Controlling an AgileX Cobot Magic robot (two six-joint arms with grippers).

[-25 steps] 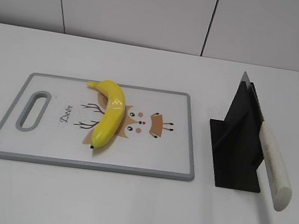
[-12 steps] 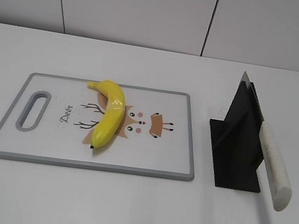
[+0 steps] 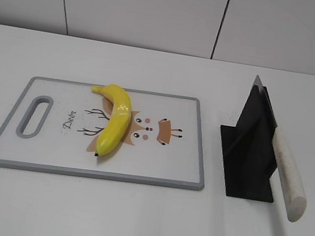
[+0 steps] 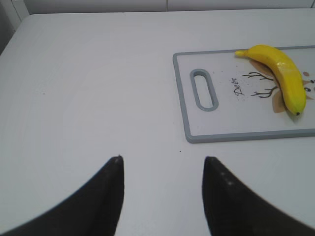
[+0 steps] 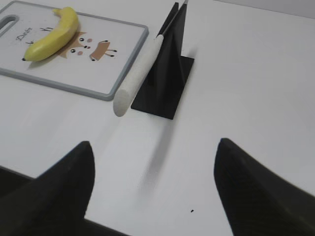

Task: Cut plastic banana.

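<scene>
The yellow plastic banana point(image 3: 115, 120) lies whole on a white cutting board point(image 3: 180, 164) with a grey rim and a deer drawing. It also shows in the left wrist view point(image 4: 278, 73) and the right wrist view point(image 5: 51, 32). A knife point(image 3: 286, 170) with a white handle rests slanted in a black stand point(image 3: 248, 151) to the right of the board. My left gripper point(image 4: 162, 164) is open and empty over bare table, left of the board. My right gripper point(image 5: 153, 152) is open and empty, near the front of the table before the knife point(image 5: 140, 78). Neither gripper shows in the exterior view.
The white table point(image 3: 128, 222) carries the board and the stand. The board has a handle slot point(image 3: 34, 115) at its left end. A pale wall point(image 3: 140, 6) stands behind the table's far edge.
</scene>
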